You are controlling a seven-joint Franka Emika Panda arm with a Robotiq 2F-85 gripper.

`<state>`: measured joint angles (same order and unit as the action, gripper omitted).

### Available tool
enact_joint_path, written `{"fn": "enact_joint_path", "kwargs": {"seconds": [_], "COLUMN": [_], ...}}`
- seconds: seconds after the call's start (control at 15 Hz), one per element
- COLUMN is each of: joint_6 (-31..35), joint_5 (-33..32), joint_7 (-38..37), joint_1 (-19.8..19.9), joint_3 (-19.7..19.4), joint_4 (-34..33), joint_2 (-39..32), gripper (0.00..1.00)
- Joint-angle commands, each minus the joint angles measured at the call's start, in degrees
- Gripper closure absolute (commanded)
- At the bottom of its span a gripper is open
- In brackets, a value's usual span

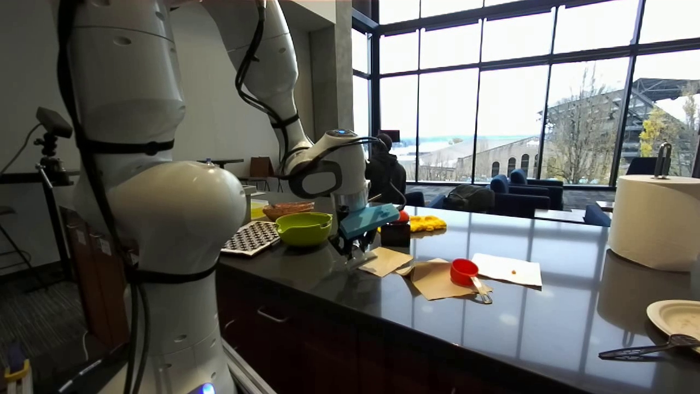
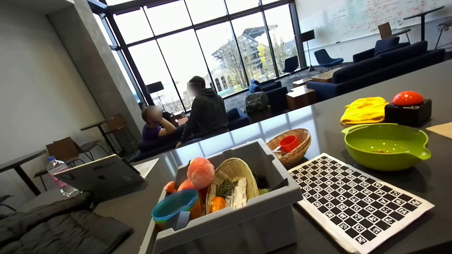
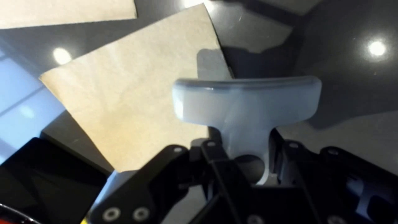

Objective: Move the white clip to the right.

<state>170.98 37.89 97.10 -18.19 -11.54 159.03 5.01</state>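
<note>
The white clip (image 3: 245,105) is a translucent white, T-shaped plastic piece with a round hole at its narrow end. My gripper (image 3: 244,140) is shut on its narrow stem, with a black finger on each side. The wide end points away from the fingers. In the wrist view it overlaps the edge of a tan sheet (image 3: 140,81). In an exterior view my gripper (image 1: 353,249) is low over the dark counter beside the tan sheet, and the clip (image 1: 361,259) shows faintly below the fingers. I cannot tell whether it touches the counter. The gripper is outside the frame in an exterior view.
A red measuring cup (image 1: 464,272) lies on another tan sheet (image 1: 429,282), beside a white paper sheet (image 1: 497,268). A green bowl (image 1: 303,230) and a black box (image 1: 395,234) stand close to the gripper. A grey bin (image 2: 226,225) and a checkered board (image 2: 353,197) are also on the counter.
</note>
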Motion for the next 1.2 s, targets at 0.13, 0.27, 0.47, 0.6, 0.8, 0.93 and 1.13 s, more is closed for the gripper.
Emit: {"fn": "enact_joint_path", "kwargs": {"seconds": [0.13,0.27,0.47,0.6,0.8,0.93,1.13], "joint_6": [-4.09,-8.93,-20.05,-28.49,-35.06,-36.0,-32.01], "joint_5": [-16.67,-27.31,-42.73,-47.2,-48.15,-47.54,-46.63], "joint_7": [-10.89,-17.24,-29.04,-29.09,-24.74,-21.72,-16.01], "joint_1": [7.53,12.72,18.37,18.96,17.82,16.96,15.77], "joint_3": [1.1,3.04,4.78,5.33,4.94,4.41,3.05], "joint_4": [-0.13,1.37,-0.13,-1.34,-2.97,-3.15,-2.01], "joint_2": [1.58,3.87,7.71,12.13,16.97,19.43,21.23], "gripper": [0.89,0.89,0.89,0.89,0.89,0.89,0.89]}}
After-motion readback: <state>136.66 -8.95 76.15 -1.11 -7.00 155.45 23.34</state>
